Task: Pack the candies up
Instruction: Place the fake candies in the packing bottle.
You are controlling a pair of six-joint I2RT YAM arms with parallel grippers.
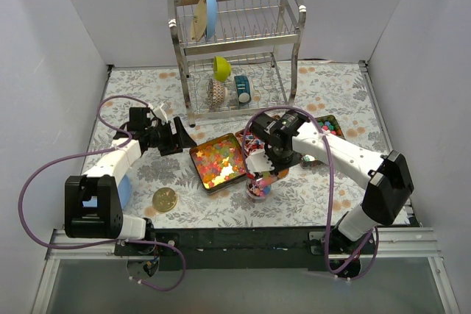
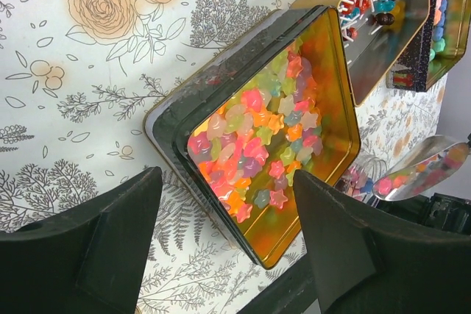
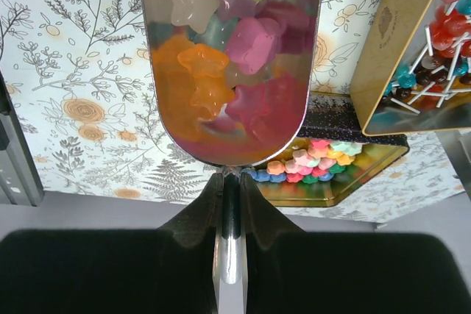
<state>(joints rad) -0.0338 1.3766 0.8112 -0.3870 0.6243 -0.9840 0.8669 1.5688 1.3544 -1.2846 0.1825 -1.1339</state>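
Candies [image 2: 254, 145] are too many to count: star-shaped gummies in pink, orange, yellow and green. There are three tins, one scoop, one gold disc [image 1: 164, 198] and two arms.

The left tin [image 2: 165, 126] lies open in the middle of the table [image 1: 331, 182] and is about half full of star gummies. The middle tin [image 2: 383, 56], just to its right and farther back, holds lollipops. The right tin [image 1: 340, 124] holds round coloured balls. The scoop [image 3: 229, 64] is heaped with star gummies and hangs just near of the left tin's right corner, above a small pot [image 1: 257, 190] whose contents are too small to tell. A rack [image 1: 235, 56] stands at the far side.

The right gripper [image 3: 230, 182] is clamped on the scoop's thin handle. Its arm bends in from the near right, with the wrist above the middle tin. The left gripper [image 2: 227, 182] has its fingers spread wide and grasps nothing. It hovers left of the left tin, right beside it and pointing toward it.
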